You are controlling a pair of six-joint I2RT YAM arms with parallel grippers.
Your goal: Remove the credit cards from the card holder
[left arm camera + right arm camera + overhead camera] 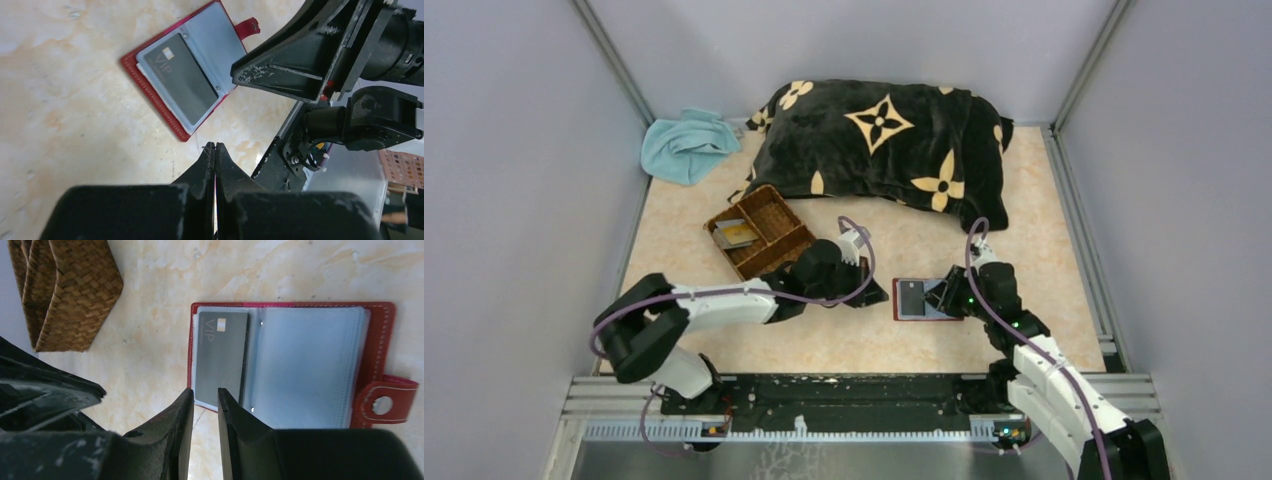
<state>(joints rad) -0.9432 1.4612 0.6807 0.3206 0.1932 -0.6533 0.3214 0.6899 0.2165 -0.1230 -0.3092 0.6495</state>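
Card holder (310,360) lies open on the table (150,355), 1 dark card (220,357) sleeved. My left gripper (215,150) is together, right gripper (205,399) barely apart at its edge; next, probably pinching that card.

**Where things lie on your table**

The card holder (921,299) lies open on the table (844,340), right of centre, with one card (221,357) in its left leaf. Your left claw (871,292) sits just left of it, and your right claw (944,297) is at its right side. The basket (776,222), left and behind, holds cards (736,234). At the back lies a pillow (884,150), with a cloth (686,145) in the back-left corner.
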